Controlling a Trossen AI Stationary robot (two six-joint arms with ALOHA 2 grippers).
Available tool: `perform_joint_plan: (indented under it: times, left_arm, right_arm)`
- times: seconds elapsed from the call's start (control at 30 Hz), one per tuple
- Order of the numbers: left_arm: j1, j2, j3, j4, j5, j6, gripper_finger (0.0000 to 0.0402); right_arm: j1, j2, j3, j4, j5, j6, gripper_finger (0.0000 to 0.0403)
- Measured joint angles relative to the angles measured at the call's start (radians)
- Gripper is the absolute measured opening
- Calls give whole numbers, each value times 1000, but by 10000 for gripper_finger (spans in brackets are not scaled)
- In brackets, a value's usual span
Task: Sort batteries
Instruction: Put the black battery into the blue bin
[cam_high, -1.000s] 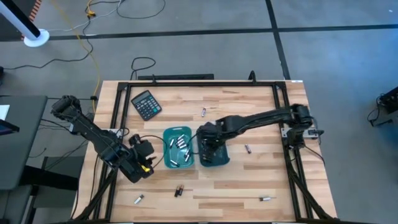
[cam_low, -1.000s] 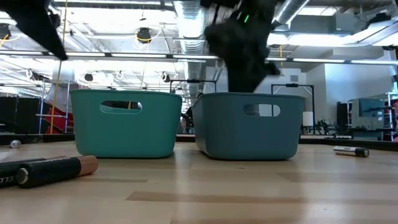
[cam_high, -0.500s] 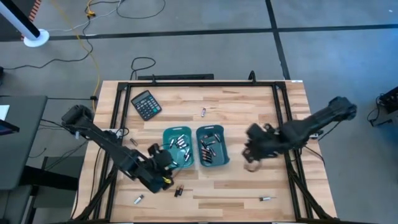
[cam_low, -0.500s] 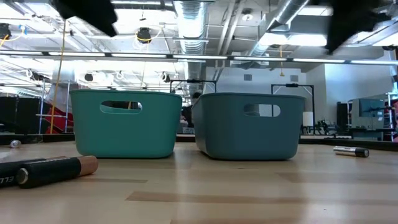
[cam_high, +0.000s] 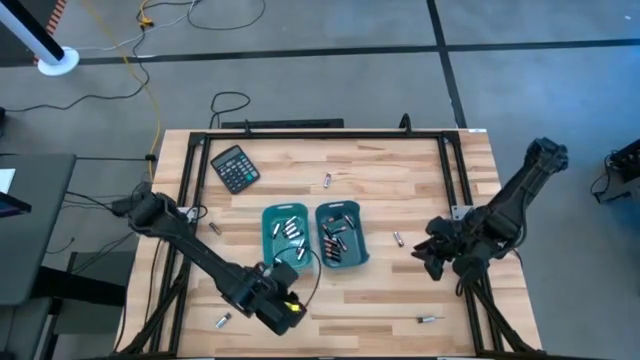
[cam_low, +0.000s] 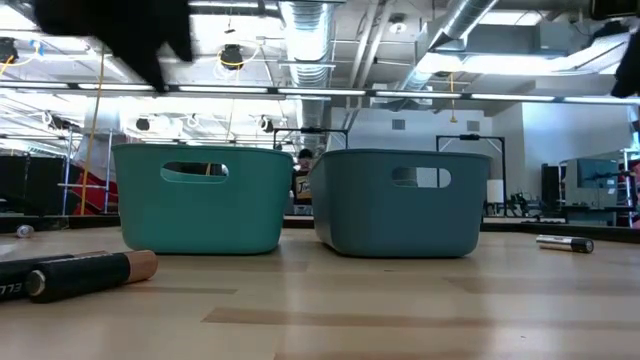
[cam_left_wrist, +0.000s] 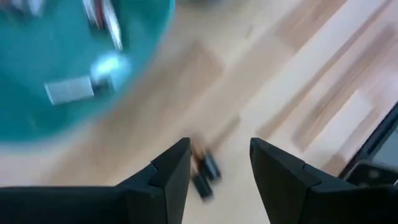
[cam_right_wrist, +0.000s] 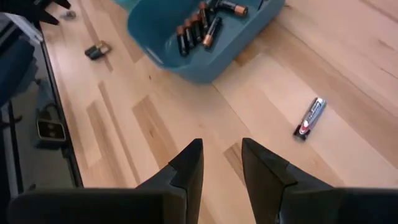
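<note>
Tabletop (cam_high: 400, 180) — batteries (cam_left_wrist: 204, 174) under left tool (cam_left_wrist: 219, 163)

- No text can be read anywhere but the letters 'ELL'.
- The dark battery (cam_low: 75, 274) left of the bins (cam_low: 203, 198) bears these pale letters.

My two arms are dark, near black, built of slim tubular links with bulkier rounded joints. My left arm (cam_high: 190, 250) carries a thin black cable looping beside its wrist and a small yellow mark near the lower centre of the overhead frame. My right arm (cam_high: 510, 205) shows a small pale fitting at its base, at mid right. My left gripper (cam_left_wrist: 219, 163) has two matte black, angular fingers with bevelled faces; my right gripper (cam_right_wrist: 222, 163) has the same faceted black wedges.
</note>
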Motion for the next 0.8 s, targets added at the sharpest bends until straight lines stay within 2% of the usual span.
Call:
perform_joint_plan:
  times: [0.1,0.2,0.37,0.8]
  left_arm:
    - [-8,46,1,-4,99,-126,160]
    - [-17,90,1,-4,128,-217,160]
    - [-17,146,1,-3,221,-256,160]
    - [-12,181,-23,-49,233,-236,160]
  right_arm:
    - [23,12,-1,7,0,-7,125]
    - [49,11,-1,6,0,-10,125]
    - [77,12,-1,5,0,-11,125]
    - [84,12,-1,20,-1,-12,125]
